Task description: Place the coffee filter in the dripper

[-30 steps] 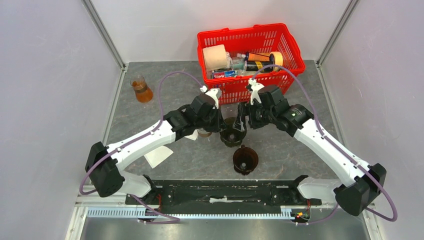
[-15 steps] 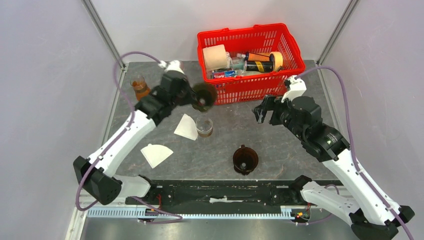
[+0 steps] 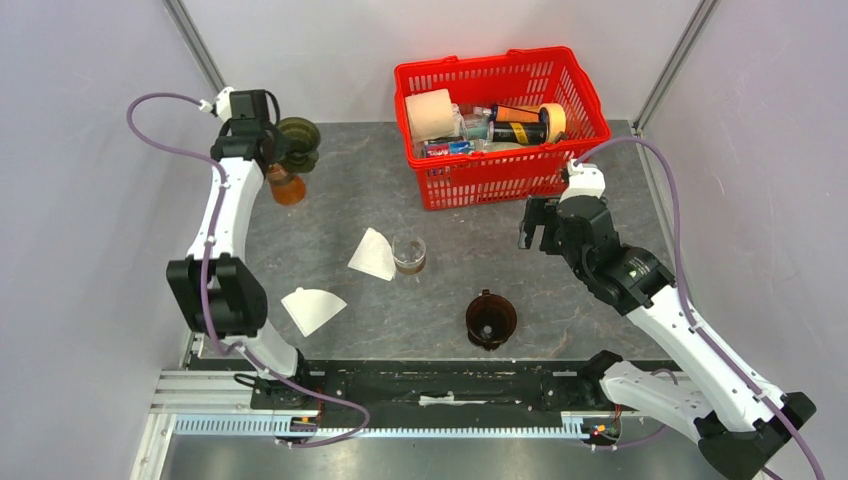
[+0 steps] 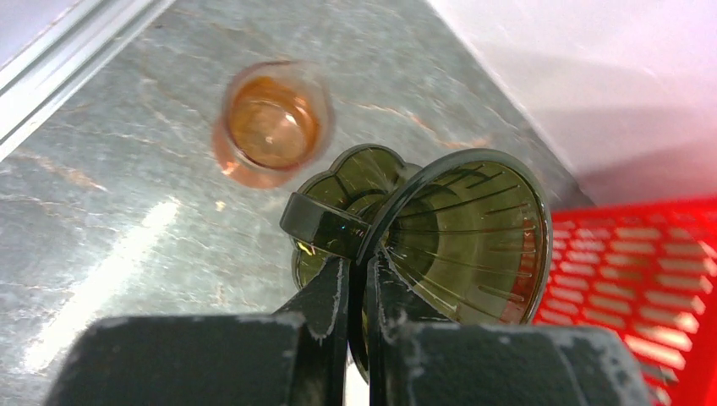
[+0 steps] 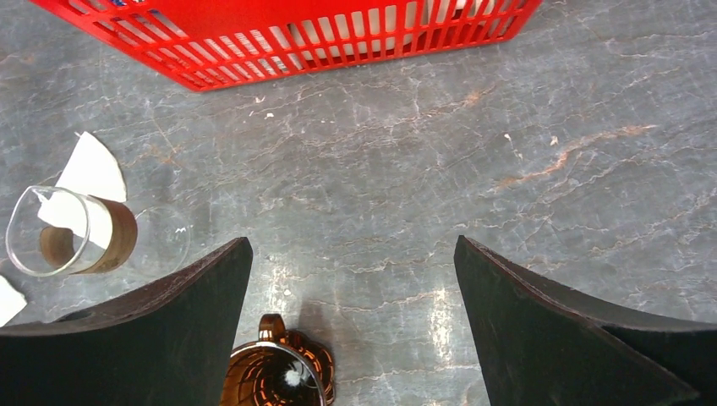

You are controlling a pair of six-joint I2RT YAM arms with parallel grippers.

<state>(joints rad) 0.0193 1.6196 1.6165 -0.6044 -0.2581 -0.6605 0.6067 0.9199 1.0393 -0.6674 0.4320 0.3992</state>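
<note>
My left gripper (image 4: 359,288) is shut on the rim of a dark olive dripper (image 4: 461,228) and holds it roughly upright in the air at the back left (image 3: 296,143). A second, brown dripper (image 3: 490,320) stands upright on the table near the front; it shows again as the brown dripper (image 5: 275,376) below my right gripper. Two white coffee filters lie flat on the table: one filter (image 3: 373,254) beside a small glass beaker, another filter (image 3: 312,308) nearer the front left. My right gripper (image 5: 353,240) is open and holds nothing, hovering right of centre (image 3: 535,225).
A red basket (image 3: 580,135) with several items stands at the back. An amber flask (image 3: 285,186) sits just below the held dripper, seen as the amber flask (image 4: 270,123). The small glass beaker (image 3: 408,254) stands mid-table. Side walls close in on both sides.
The left arm has swung the olive dripper from the table's middle up to the back left corner. The right gripper opened slightly wider and drew back to the right.
</note>
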